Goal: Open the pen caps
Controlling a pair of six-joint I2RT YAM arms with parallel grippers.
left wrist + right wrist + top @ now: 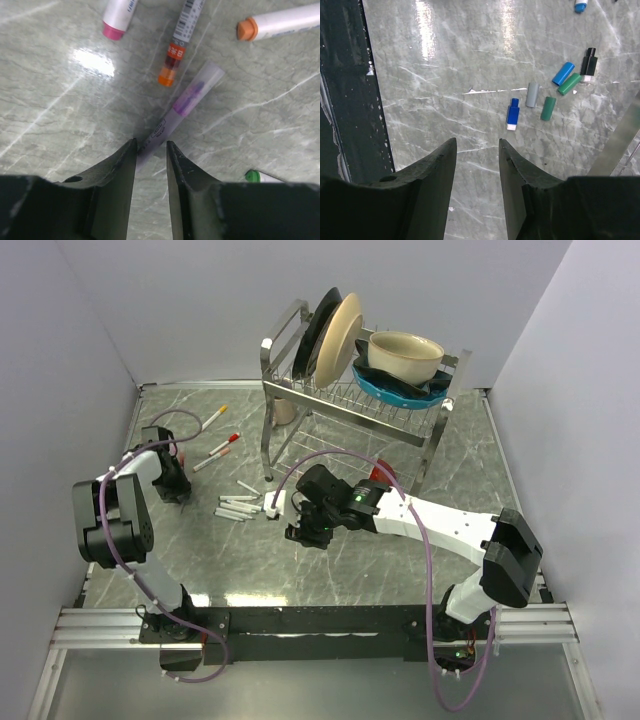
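Rack (335, 395) at table's (250, 565) rear, pens (222, 447) left of it, pen caps (548, 108) on table

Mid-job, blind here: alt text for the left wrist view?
The left gripper straddles the near end of a translucent purple pen lying on the grey marble table. Beyond lie a pink-ended white pen and two orange-ended pens.

High view, two wrist views
Top camera looks down from high at the near edge over the whole table (250, 565); wrist cameras look down past the left hand (151, 145) and right hand (477, 142), close to that same table.
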